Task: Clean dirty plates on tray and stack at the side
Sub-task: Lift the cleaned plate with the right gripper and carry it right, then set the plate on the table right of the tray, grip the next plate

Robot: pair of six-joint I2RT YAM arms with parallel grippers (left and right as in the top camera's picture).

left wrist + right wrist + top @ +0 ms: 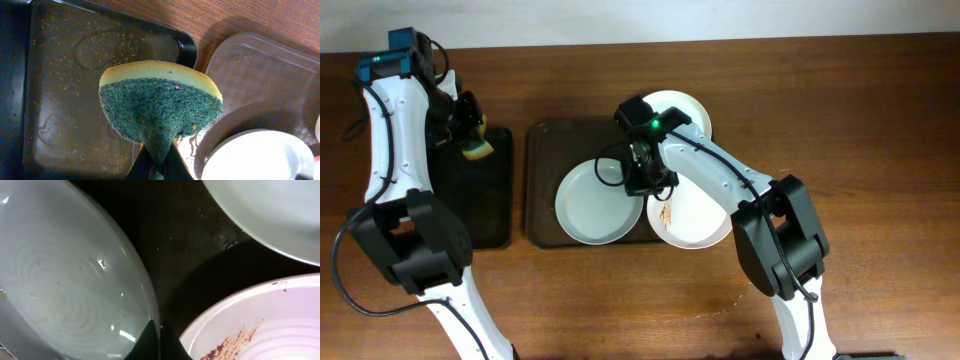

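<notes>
Three white plates lie on the brownish tray [542,150]. The left plate [588,210] looks clean. The right plate [698,215] has an orange-brown smear. The third plate [685,108] sits at the tray's far edge. My right gripper [642,178] is shut on the left plate's right rim. In the right wrist view its fingers [159,339] pinch that plate's [65,280] rim, beside the smeared plate [270,325] and the third plate [280,215]. My left gripper [470,135] is shut on a yellow-green sponge [160,102], fingers [160,165] closed on it, above the black tray [60,90].
The narrow black tray [480,195] lies left of the brownish tray, speckled with crumbs. The left wrist view also shows the brownish tray [260,75] and a plate's edge [260,157]. Bare wooden table [880,130] stretches to the right.
</notes>
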